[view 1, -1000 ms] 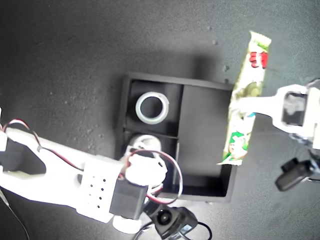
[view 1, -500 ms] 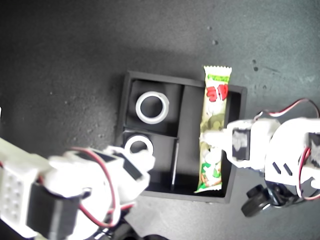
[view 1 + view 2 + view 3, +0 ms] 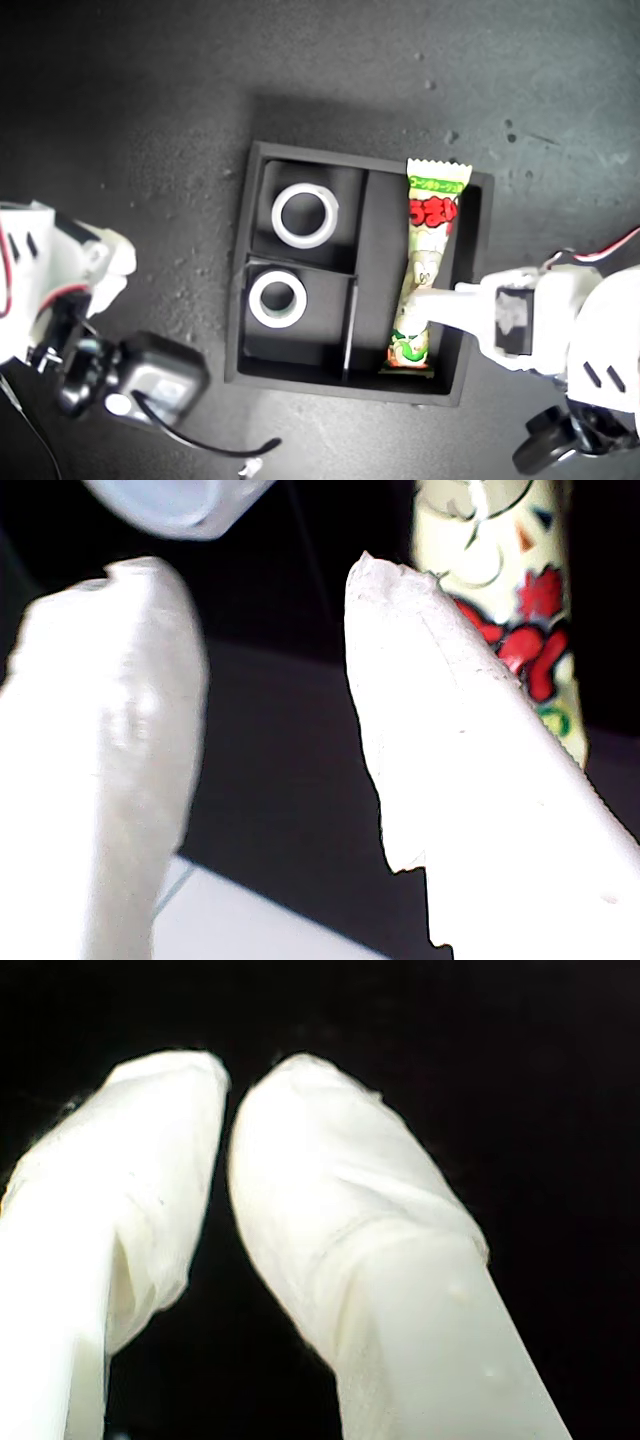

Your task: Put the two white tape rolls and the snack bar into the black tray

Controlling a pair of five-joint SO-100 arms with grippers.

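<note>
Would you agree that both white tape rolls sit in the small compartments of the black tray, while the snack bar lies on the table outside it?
Not quite. The exterior view shows the snack bar inside the black tray, lying in its long compartment, not on the table. The rest holds: the larger tape roll and the smaller tape roll each sit in a small compartment.

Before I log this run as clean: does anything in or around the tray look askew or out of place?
Mostly tidy. Each white ring-shaped tape roll lies flat in its own small compartment of the square matte black tray. Only the shiny white-and-green snack bar looks off: its top crimped end overlaps the tray's far wall, and my first gripper is open beside it.
</note>
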